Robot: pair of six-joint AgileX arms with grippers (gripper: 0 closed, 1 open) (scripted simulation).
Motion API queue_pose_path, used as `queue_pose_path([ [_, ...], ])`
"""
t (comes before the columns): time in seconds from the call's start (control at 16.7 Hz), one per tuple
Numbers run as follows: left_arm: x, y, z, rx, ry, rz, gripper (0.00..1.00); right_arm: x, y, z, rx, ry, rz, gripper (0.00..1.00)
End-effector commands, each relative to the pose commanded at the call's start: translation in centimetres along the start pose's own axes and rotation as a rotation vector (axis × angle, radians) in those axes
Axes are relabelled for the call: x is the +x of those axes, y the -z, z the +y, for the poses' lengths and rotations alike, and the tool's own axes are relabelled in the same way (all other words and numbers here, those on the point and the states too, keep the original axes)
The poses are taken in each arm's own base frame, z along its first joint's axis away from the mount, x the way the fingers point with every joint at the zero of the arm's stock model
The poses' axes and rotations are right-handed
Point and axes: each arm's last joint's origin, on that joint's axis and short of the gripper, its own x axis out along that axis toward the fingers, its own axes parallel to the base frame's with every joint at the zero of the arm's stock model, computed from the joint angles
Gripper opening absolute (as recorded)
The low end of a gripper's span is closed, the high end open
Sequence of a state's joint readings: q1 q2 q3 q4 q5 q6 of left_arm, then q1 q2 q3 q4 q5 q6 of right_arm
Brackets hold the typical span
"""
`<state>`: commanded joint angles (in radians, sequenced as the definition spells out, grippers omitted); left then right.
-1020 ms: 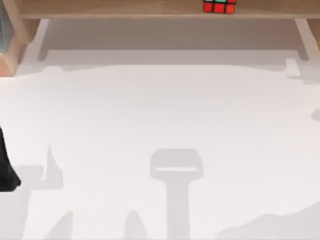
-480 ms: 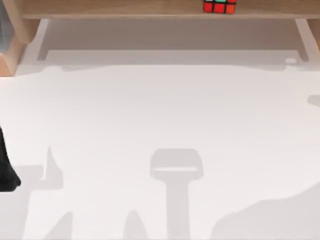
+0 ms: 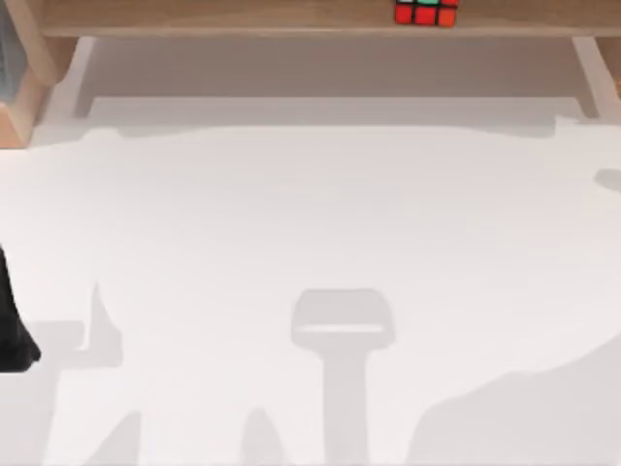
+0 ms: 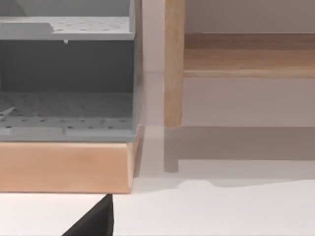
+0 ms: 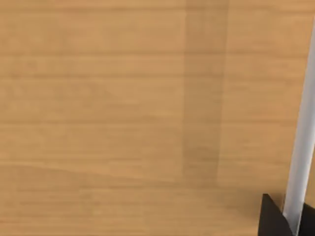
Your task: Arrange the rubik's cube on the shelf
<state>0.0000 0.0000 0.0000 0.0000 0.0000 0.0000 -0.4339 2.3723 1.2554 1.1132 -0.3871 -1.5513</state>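
Top view: the left arm (image 3: 14, 325) sits parked at the table's (image 3: 310, 223) left edge, well clear of the shelf (image 3: 213, 16), and whether either gripper is clenched I cannot tell. The rubik's cube (image 3: 425, 12) already rests on the shelf board, right of its middle, so the job looks done. A grey perforated rack (image 4: 66, 78) stands just beside the shelf's left support, obstructing nothing.

I see the rubik's cube (image 3: 425, 13), red, green and orange, resting on the shelf (image 3: 243, 16) at the frame's top, right of centre
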Motion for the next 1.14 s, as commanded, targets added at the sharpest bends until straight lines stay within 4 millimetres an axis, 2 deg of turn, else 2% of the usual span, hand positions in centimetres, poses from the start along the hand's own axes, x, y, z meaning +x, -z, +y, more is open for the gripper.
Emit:
queue_pose_path([
  [0.78,0.0,0.0,0.0,0.0,0.0,0.0,1.0,0.0,0.0,0.0,0.0,0.0,0.0,0.98],
  [1.14,0.0,0.0,0.0,0.0,0.0,0.0,1.0,0.0,0.0,0.0,0.0,0.0,0.0,1.0],
])
